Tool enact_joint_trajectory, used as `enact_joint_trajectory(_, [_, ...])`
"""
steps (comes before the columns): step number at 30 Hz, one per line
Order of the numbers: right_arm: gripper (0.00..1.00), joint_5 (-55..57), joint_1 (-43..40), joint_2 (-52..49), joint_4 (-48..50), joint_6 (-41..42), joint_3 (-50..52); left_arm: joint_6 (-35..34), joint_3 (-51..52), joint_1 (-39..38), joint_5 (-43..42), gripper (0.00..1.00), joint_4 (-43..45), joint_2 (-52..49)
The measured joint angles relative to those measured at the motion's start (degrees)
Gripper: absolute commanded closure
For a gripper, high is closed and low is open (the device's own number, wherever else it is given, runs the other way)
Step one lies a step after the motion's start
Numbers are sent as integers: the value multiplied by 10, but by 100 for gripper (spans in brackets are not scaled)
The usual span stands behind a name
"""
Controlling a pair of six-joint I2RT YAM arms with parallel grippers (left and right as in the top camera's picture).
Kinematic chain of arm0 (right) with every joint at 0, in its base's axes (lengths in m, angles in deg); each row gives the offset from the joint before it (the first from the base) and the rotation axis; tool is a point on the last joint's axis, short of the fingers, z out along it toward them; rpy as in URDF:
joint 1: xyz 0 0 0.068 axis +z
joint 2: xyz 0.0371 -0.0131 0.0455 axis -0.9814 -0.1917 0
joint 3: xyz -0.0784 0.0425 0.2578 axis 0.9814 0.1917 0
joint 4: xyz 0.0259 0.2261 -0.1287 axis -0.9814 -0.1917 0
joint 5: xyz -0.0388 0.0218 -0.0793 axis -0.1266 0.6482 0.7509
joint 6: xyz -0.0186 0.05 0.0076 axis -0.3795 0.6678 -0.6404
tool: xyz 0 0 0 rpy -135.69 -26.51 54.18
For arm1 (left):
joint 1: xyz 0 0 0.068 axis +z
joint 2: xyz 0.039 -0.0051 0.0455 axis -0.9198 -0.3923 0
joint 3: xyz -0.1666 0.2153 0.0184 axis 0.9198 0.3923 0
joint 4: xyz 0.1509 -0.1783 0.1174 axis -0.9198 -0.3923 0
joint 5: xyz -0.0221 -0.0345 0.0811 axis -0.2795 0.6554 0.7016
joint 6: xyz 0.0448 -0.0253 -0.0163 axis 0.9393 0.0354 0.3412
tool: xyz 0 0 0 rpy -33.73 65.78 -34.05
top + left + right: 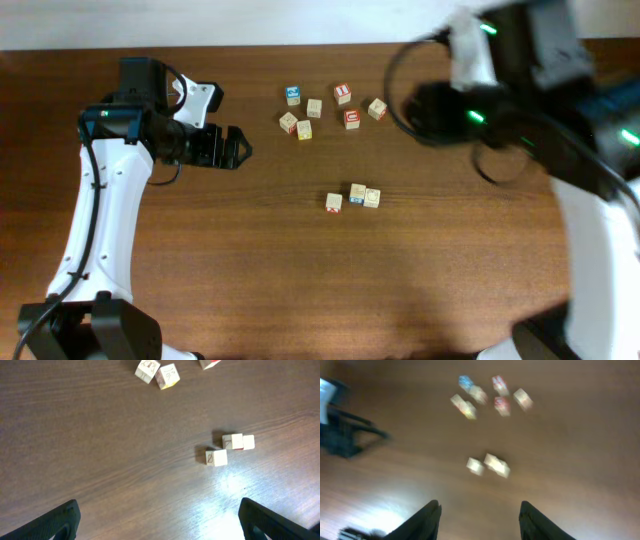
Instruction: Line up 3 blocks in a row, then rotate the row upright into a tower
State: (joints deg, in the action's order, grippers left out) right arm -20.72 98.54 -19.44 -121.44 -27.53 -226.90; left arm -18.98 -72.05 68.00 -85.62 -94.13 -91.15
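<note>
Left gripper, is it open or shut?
Open. The left gripper has its fingers far apart at the wrist view's bottom corners, with only bare table between them.

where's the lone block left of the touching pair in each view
Overhead: lone block just below centre, left of the pair.
Left wrist: lone block right of centre, below-left of the pair.
Right wrist: lone block, blurred, near centre, left of the pair.
Shared landmark: the touching pair beside it.
</note>
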Motion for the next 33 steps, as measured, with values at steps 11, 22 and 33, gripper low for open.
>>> enact_joint_trajectory(11, [48, -6, -94, 31, 240, 75, 470, -264, -3, -253, 112, 52, 51, -211])
enact_joint_trajectory(22, [48, -6, -94, 31, 255, 77, 470, -298, -6, -312, 116, 67, 130, -265])
enact_joint_trajectory(33, [48, -6, -94, 31, 258, 77, 470, -139, -34, -315, 116, 93, 15, -268])
